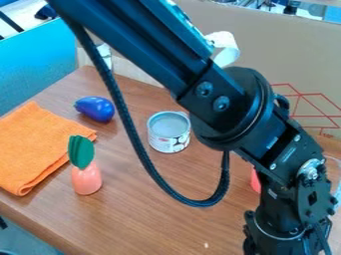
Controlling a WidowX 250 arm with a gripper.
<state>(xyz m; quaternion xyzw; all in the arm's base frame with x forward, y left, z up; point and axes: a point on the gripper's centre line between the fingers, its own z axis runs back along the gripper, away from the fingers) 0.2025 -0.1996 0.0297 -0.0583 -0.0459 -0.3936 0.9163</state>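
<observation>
**Gripper low right, near red thing; jaw state unknown**

Clock directions are from the can, 12 = top of view. Left to right:

- Cloth [37, 147]: orange, folded, flat on the table [150, 211], 9 o'clock.
- Carrot [86, 179]: peach-coloured body, green top pointing to 12. Sits at 8 o'clock, right by the cloth's right edge. Can't tell if they touch.
- Blue toy [95, 108]: lying on the table between 9 and 10, off the cloth, near its upper right side. Dark green tip points to 9.
- Can [169, 130]: hub of the clock, upright, grey top, pale label. Apart from the toys.
- Cable [148, 164]: black, hangs off the arm [156, 45], loops across the view past the can's left side and below it.
- Red thing [255, 181]: 4 o'clock, mostly behind the arm, shape unclear. Nearest thing to the gripper; contact can't be told.
- Gripper [283, 231]: black, between 4 and 5, at the lower end of the arm, which enters from the top edge. Jaws: can't tell if apart, together or clamped on anything.
- Clear thing [337, 191]: right edge, near 4, partly behind the arm.
</observation>
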